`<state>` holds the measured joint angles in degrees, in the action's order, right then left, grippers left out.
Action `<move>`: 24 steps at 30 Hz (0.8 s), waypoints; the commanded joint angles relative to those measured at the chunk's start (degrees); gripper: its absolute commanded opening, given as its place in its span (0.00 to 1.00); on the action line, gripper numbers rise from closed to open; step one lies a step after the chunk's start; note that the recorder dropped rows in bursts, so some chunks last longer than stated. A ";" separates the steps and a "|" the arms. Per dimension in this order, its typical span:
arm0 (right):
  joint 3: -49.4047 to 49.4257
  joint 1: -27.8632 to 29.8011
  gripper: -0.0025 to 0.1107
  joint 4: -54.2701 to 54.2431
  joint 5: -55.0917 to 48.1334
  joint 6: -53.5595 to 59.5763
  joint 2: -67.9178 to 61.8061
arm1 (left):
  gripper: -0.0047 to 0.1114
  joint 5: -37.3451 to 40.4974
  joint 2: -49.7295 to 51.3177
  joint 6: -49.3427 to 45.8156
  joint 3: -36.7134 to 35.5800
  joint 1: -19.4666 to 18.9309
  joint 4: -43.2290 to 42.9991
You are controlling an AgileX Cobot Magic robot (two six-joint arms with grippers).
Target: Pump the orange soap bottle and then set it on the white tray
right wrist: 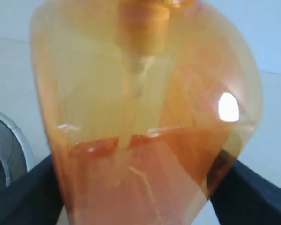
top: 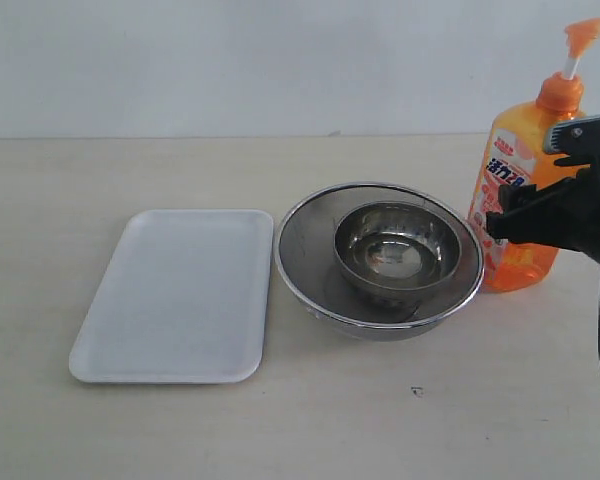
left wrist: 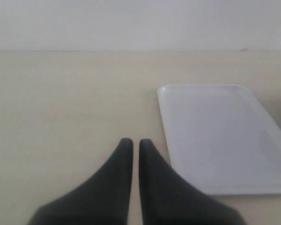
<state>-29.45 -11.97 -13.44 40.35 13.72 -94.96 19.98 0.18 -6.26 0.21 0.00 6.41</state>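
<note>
The orange soap bottle (top: 515, 165) stands upright on the table at the far right, its orange pump head (top: 585, 35) raised on a white stem. My right gripper (top: 510, 215) reaches in from the right edge and is shut on the bottle's lower body. In the right wrist view the bottle (right wrist: 145, 117) fills the frame, with a dark finger pressed against each side of it. The white tray (top: 170, 300) lies flat and bare at the left. My left gripper (left wrist: 136, 143) is shut on nothing, hovering over the table beside the tray (left wrist: 220, 136).
A round steel mesh bowl (top: 310, 240) sits between tray and bottle, with a smaller steel bowl (top: 395, 245) inside it. Its rim (right wrist: 4, 145) lies close beside the bottle. A pale wall backs the table.
</note>
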 commanded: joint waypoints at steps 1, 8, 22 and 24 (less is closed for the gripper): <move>2.10 -0.54 0.02 -1.93 -2.60 3.79 4.85 | 0.08 -0.47 -0.18 0.44 -0.21 -0.12 0.27; 7.16 -7.31 0.02 -12.42 0.31 14.44 10.08 | 0.08 -0.47 -0.18 0.44 -0.21 -0.12 0.27; 16.77 -12.77 0.02 -20.70 10.80 1.00 10.08 | 0.08 -0.47 -0.18 0.44 -0.21 -0.12 0.27; 16.77 -12.77 0.02 -20.70 10.66 0.26 10.08 | 0.08 -0.47 -0.18 0.44 -0.21 -0.12 0.27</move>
<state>-13.18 -24.57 -33.43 51.75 15.63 -85.16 19.98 0.18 -6.26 0.21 0.00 6.41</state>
